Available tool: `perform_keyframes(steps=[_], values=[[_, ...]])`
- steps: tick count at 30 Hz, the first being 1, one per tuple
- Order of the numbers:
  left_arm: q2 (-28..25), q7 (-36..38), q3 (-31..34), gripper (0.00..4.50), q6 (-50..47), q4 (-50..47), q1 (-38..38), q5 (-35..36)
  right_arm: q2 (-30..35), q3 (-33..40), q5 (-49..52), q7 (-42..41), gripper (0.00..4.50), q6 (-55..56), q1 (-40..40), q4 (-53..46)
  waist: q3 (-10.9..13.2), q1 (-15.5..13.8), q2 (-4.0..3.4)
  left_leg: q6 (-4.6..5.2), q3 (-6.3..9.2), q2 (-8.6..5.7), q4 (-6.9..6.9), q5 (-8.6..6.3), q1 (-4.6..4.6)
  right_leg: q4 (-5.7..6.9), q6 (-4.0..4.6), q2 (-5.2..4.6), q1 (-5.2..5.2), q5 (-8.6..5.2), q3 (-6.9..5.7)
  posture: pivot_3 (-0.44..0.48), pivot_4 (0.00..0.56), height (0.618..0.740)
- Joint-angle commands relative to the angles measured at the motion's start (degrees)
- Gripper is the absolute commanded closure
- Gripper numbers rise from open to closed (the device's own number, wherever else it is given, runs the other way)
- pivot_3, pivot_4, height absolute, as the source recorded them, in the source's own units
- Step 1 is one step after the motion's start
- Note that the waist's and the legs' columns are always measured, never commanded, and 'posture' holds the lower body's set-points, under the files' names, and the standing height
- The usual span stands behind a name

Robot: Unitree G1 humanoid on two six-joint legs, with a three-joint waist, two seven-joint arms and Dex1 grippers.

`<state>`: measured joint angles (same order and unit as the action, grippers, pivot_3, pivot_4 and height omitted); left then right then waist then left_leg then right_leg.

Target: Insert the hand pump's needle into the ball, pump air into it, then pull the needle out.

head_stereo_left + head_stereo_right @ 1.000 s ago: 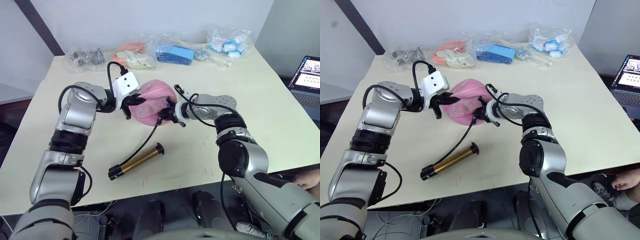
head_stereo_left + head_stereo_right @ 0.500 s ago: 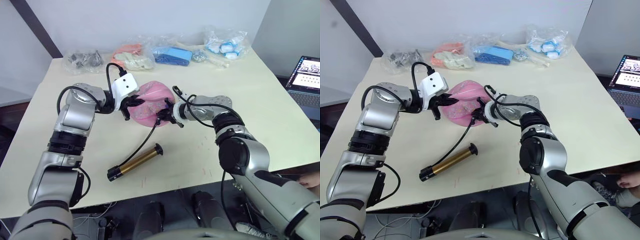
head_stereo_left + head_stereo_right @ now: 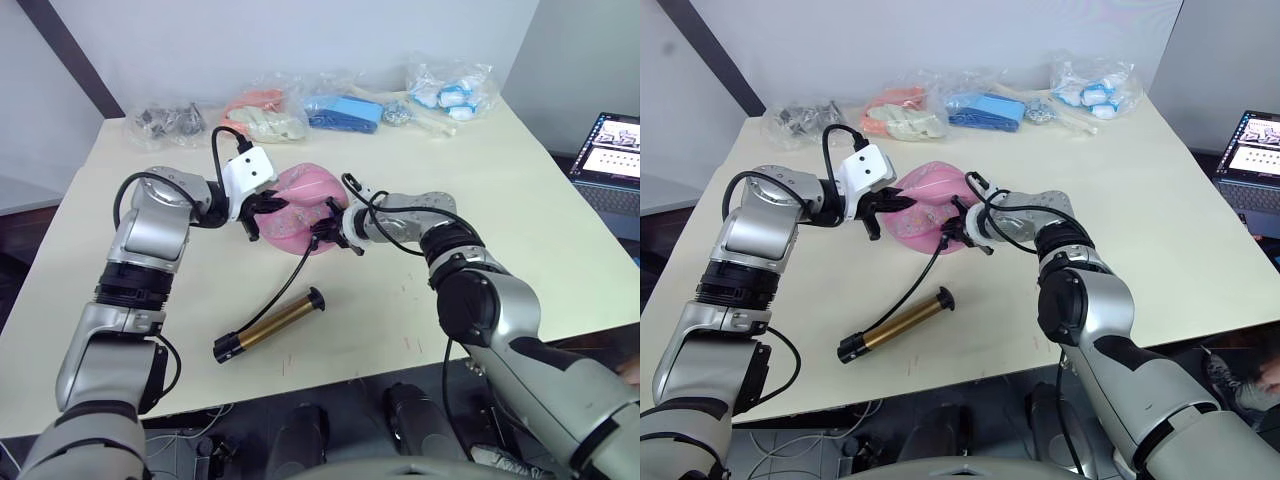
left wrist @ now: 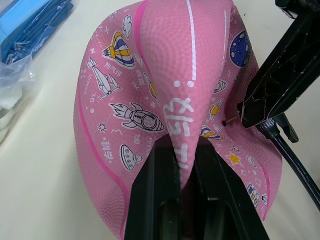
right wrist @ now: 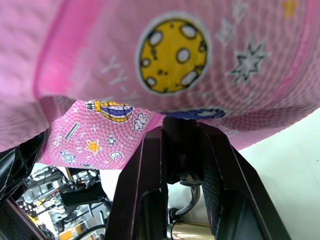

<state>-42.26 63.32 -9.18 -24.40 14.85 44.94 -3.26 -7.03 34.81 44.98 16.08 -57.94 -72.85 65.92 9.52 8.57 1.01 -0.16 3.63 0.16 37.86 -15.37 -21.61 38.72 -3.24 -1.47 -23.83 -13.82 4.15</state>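
Left gripper (image 4: 182,190) pinches a fold of the ball (image 4: 165,90); right gripper (image 5: 182,150) clamps the needle (image 4: 229,120) end at the ball's skin (valve hidden). I'd push straight, no wobble.

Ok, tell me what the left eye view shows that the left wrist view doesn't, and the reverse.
The left eye view alone takes in the hand pump lying on the table with its hose running up to the ball, the bagged items along the far edge, and a laptop. The left wrist view alone gives the ball's rocket and balloon prints, and the needle tip at the ball's surface. Both show the left tool pinching a fold of the ball and the right tool at the hose end.
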Motion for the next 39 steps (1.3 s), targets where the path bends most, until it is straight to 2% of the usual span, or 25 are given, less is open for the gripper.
perform_keyframes(steps=[1, 18, 25, 31, 39], values=[[1.3, 4.6, -4.1, 4.46, -1.6, 0.1, -1.8, 1.1, 0.9, 0.1, -1.1, -0.2, 4.16, 4.6, -0.7, -2.1, 0.0, 0.0, 0.00, 0.00, 0.00, 0.00, 0.00, 0.00, 0.00, 0.00, 0.00, 0.00, 0.00, 0.00, 0.00, 0.000, 0.150, 0.740], [0.8, 6.1, -5.6, 4.46, -3.0, -0.8, -2.4, 0.8, 0.1, 0.4, -2.4, -2.4, 4.16, 10.4, -1.8, 1.3, 0.0, 0.0, 0.00, 0.00, -0.02, 0.01, -0.08, 0.00, 0.08, -0.04, 0.00, 0.01, 0.04, 0.00, 0.04, 0.000, 0.150, 0.740], [0.7, 6.0, -5.6, 4.46, -3.1, -0.5, -2.6, 0.7, 0.1, -0.1, -3.1, -3.1, 4.16, 11.0, -1.9, 2.2, 0.0, 0.1, 0.02, 0.00, -0.15, 0.05, -0.42, 0.00, 0.56, -0.22, 0.00, 0.07, 0.37, 0.00, 0.18, 0.000, 0.150, 0.740], [1.6, 3.8, -5.2, 4.46, -3.5, 2.3, -1.5, -0.3, 1.0, -2.0, -3.4, -6.0, 4.16, 5.4, -1.5, -2.5, -0.1, 0.0, 0.01, 0.00, -0.17, 0.17, -0.55, 0.00, 0.75, -0.42, 0.05, 0.25, 0.53, 0.01, 0.24, 0.000, 0.150, 0.740], [2.4, 3.4, -5.1, 4.46, -2.5, 4.5, -0.4, -1.1, -0.4, -2.6, -2.8, -3.6, 4.16, 0.0, 1.9, -9.8, 0.0, -1.0, 0.00, 0.00, -0.13, 0.19, -0.58, 0.00, 0.62, -0.65, 0.18, 0.25, 0.53, 0.10, 0.21, 0.000, 0.150, 0.740]])
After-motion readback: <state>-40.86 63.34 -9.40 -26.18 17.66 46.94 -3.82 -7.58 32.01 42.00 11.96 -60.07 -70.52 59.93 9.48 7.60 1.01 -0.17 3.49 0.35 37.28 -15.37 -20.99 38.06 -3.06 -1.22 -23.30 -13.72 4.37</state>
